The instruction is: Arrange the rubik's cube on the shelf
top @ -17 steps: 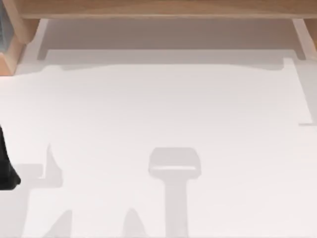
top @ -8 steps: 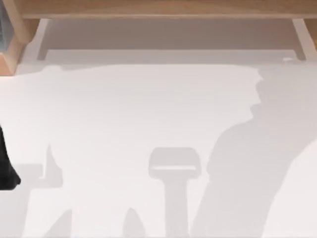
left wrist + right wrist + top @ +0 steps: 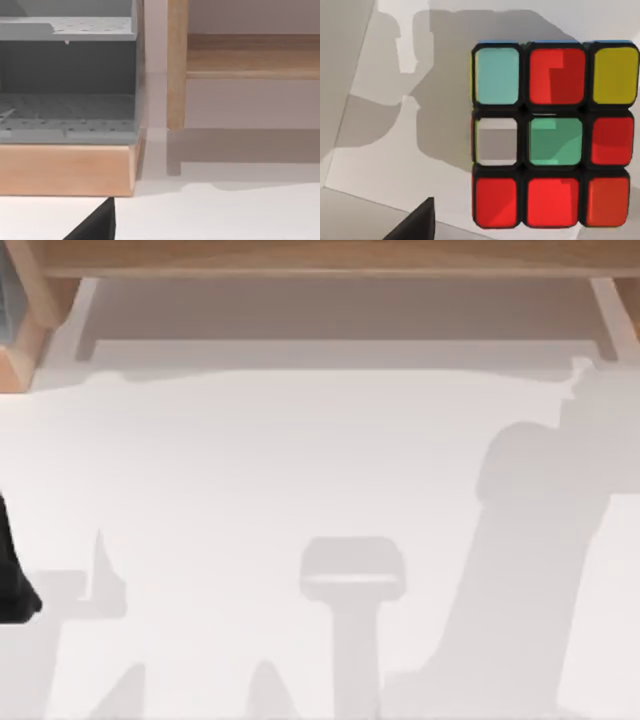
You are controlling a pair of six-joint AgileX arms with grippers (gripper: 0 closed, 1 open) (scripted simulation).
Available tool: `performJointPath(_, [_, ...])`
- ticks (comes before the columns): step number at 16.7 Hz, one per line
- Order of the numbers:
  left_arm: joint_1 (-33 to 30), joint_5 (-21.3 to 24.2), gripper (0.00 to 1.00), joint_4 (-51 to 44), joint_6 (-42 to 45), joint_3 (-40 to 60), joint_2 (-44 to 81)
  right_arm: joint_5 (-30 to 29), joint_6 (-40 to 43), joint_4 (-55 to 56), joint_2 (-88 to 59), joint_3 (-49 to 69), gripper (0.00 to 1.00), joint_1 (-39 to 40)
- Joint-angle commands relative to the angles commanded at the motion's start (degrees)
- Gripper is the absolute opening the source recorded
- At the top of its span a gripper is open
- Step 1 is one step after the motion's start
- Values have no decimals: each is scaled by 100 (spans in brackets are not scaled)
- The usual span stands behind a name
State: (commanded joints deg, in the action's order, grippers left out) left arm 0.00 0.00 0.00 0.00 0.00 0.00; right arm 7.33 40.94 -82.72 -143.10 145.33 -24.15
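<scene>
The shelf (image 3: 320, 258) ran along the far edge of the white surface (image 3: 300, 460). Its long light-brown board spanned the top view, with a wooden side support at far left and another at far right. Under the board the surface lay in shade. A broad shadow fell across the right side of the surface, reaching up toward the shelf's right support.

The rubik's cube (image 3: 552, 135) sat close before the right wrist camera, over the white surface, with its shadow thrown on the surface beyond it. The face in sight had a pale blue, a red and a yellow sticker in one row. The next row was white, green and red, and the last was three reds, all in a black grid. A dark tip of the right gripper (image 3: 417, 225) showed just beside the cube. I could not tell whether that gripper was holding the cube, or how wide it stood.

The left arm (image 3: 12, 570) was parked at the surface's left edge. The left wrist view faced the shelf's left support and a grey perforated rack (image 3: 67, 75) on a wooden base beside it. A dark tip of the left gripper (image 3: 97, 225) showed there too, and its spread could not be told either.
</scene>
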Motion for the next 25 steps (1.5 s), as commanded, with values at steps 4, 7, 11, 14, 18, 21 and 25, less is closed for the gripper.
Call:
performJointPath(4, [0,0,100,0,0,0,0,-13,0,-57,-39,8,100,3])
performJointPath(7, [0,0,100,0,0,0,0,-7,4,-27,-45,-19,100,-19])
performJointPath(11, [0,0,100,0,0,0,0,-28,-101,593,-139,-508,100,105])
performJointPath(14, [0,0,100,0,0,0,0,-39,-155,1062,-253,-866,100,157])
performJointPath(18, [0,0,100,0,0,0,0,-39,-155,1100,-269,-899,100,157])
performJointPath(21, [0,0,100,0,0,0,0,-39,-155,1100,-269,-899,77,157])
performJointPath(25, [0,0,100,0,0,0,0,-39,-155,1100,-269,-899,47,157])
